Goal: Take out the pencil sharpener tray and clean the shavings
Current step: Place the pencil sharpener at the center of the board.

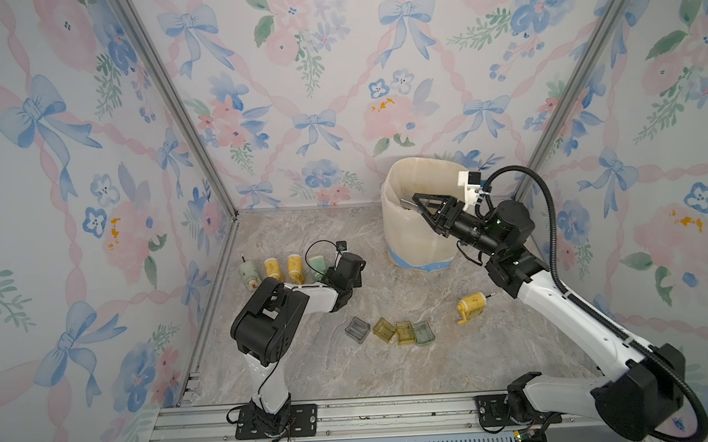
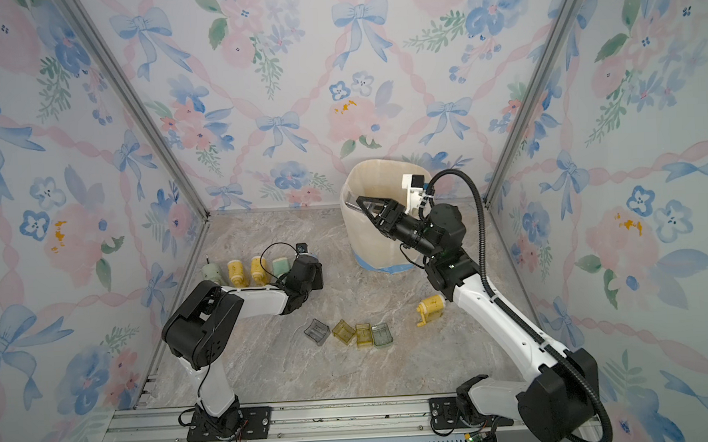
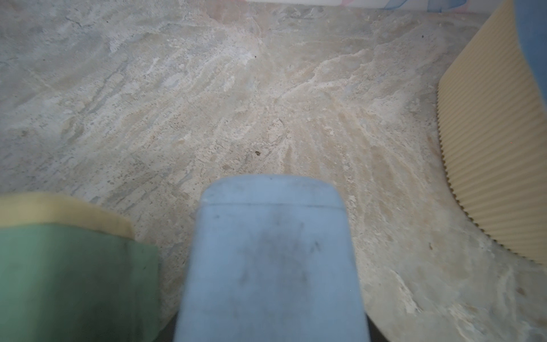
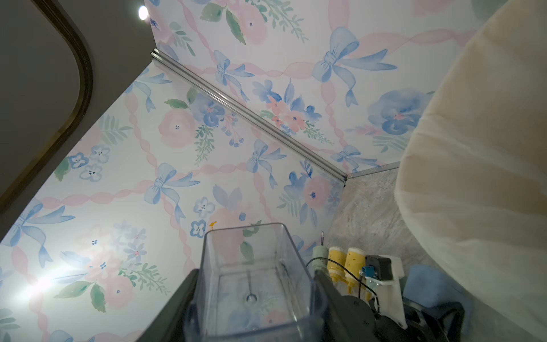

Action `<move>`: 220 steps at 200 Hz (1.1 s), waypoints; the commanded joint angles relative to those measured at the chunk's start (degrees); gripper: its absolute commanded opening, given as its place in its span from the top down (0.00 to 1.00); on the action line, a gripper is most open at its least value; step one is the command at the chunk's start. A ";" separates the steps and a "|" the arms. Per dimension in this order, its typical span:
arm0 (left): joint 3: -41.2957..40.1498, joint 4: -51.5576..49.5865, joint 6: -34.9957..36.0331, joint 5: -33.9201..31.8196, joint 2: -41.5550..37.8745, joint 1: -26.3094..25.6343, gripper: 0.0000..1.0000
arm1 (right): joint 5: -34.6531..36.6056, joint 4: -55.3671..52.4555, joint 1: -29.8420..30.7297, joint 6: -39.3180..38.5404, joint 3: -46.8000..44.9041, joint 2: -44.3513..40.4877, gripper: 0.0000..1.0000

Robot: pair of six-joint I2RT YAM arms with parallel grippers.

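Floral wallpaper (image 1: 316, 87) on three sides, a marbled bench (image 1: 393, 373) underneath, and the clean-up is in full swing. Left of centre in both top views, a row of sharpeners (image 1: 294, 267) lies side by side, and at its right end sits the left end effector (image 1: 348, 267). Its wrist view is filled by the blue sharpener (image 3: 272, 257), right where the jaws stand, so it looks clamped on that body, low against the bench.

Below centre, four loose trays (image 1: 404, 332) line up, apart from everything else. Right of centre stands the cream bin (image 1: 411, 244). At its left rim hovers the right end effector (image 1: 418, 204), closed on the clear tray (image 4: 254, 281). That's the task's piece, out of its sharpener and up at the bin. It looks all but empty, a few specks at most.

To finish this well, get the tray's mouth fully inside the rim, tip it down and give it a short shake. Hold firm, because that smooth plastic could slip. Further right, a yellow sharpener (image 1: 471, 305) lies alone, likely next in line.
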 commanded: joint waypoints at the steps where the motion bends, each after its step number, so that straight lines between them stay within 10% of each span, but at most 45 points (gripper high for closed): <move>1: 1.10 -1.88 -1.32 0.23 1.43 0.39 1.00 | 5.81 -16.86 0.55 -16.24 0.04 -6.38 0.53; 55: 0.58 -1.87 -1.60 -1.63 0.54 0.36 0.88 | 12.92 -30.15 0.85 -28.44 -5.78 -15.59 0.52; 220: -0.77 -2.20 -0.69 -3.46 -3.42 0.13 0.48 | 22.19 -36.30 4.42 -32.60 -20.54 -23.89 0.48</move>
